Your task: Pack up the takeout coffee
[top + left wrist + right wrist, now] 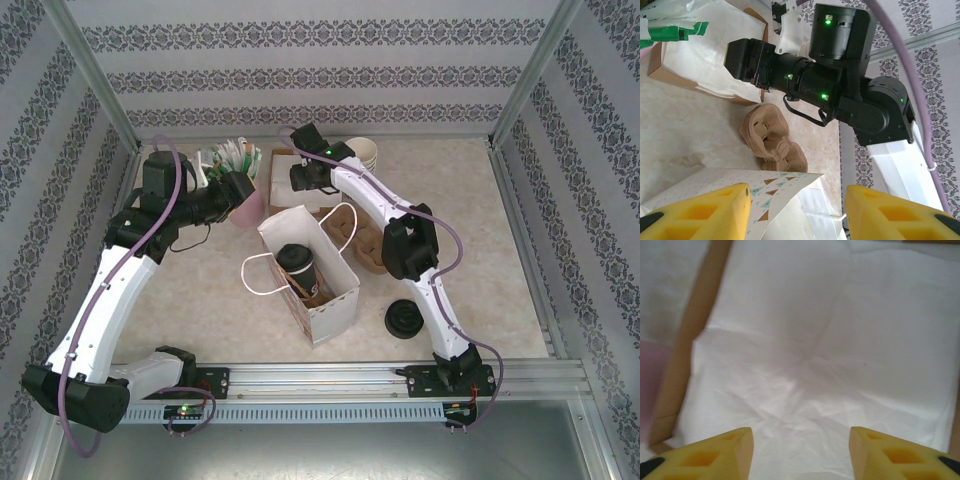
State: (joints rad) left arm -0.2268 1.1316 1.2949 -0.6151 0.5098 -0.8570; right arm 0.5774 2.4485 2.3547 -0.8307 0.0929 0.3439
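Takeout coffee, a small black-lidded paper cup (pixel 296 262), sat inside the white paper bag (pixel 335 300); packing looked largely done.
Both jaws gaped empty: left gripper (pixel 796 192) beside the bag, right gripper (pixel 800 435) over white napkins (pixel 805 340) behind it.

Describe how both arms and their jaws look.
Both the left arm and right arm have white shells with black joints and black bases. A lilac cable loops along each. Small green lights glow on the right arm's black wrist housing. The jaws are yellow foam blocks with cut-out hollows and yellow tips.
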